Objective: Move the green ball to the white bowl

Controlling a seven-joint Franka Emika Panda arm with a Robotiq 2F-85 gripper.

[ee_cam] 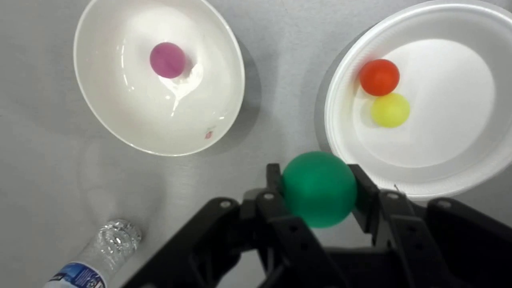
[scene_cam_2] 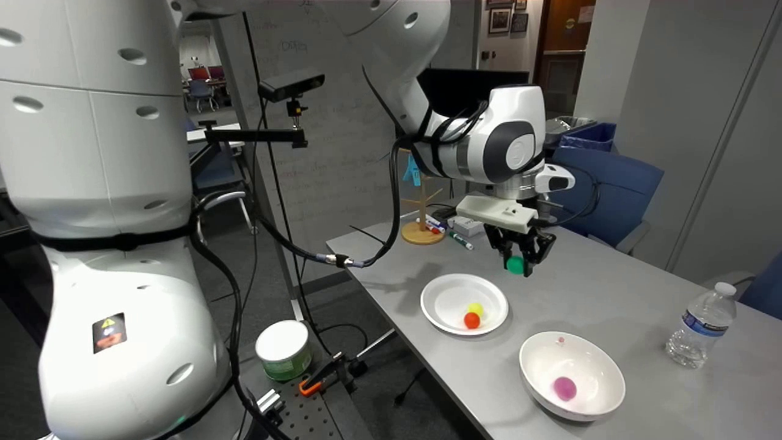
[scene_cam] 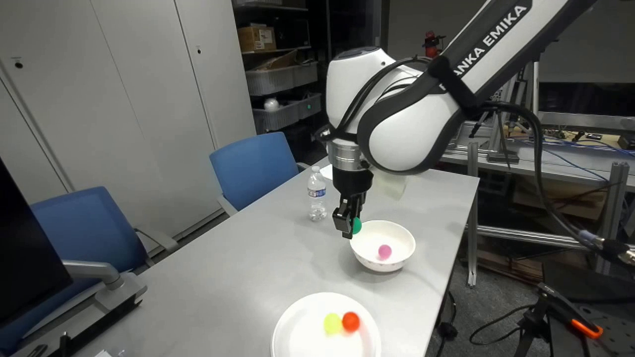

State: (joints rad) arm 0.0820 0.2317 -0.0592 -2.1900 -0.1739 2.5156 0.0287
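Observation:
The green ball (ee_cam: 319, 190) is pinched between both fingers of my gripper (scene_cam_2: 518, 266), which is shut on it. Raised above the table, gripper and ball (scene_cam: 357, 225) are not over the white bowl (scene_cam_2: 589, 366). That bowl, deep and round, stands upright on the table with a pink ball (ee_cam: 168, 60) inside. In the wrist view the bowl (ee_cam: 128, 120) lies up and to the left of the held ball. The plate's near rim appears just to the ball's right there.
A wide white plate (ee_cam: 444, 140) holds a red-orange ball (ee_cam: 379, 77) and a yellow ball (ee_cam: 391, 110), touching. A clear water bottle (scene_cam_2: 702, 327) stands upright on the grey table beyond the bowl. Markers and a wooden stand (scene_cam_2: 423, 232) sit at the table's far end.

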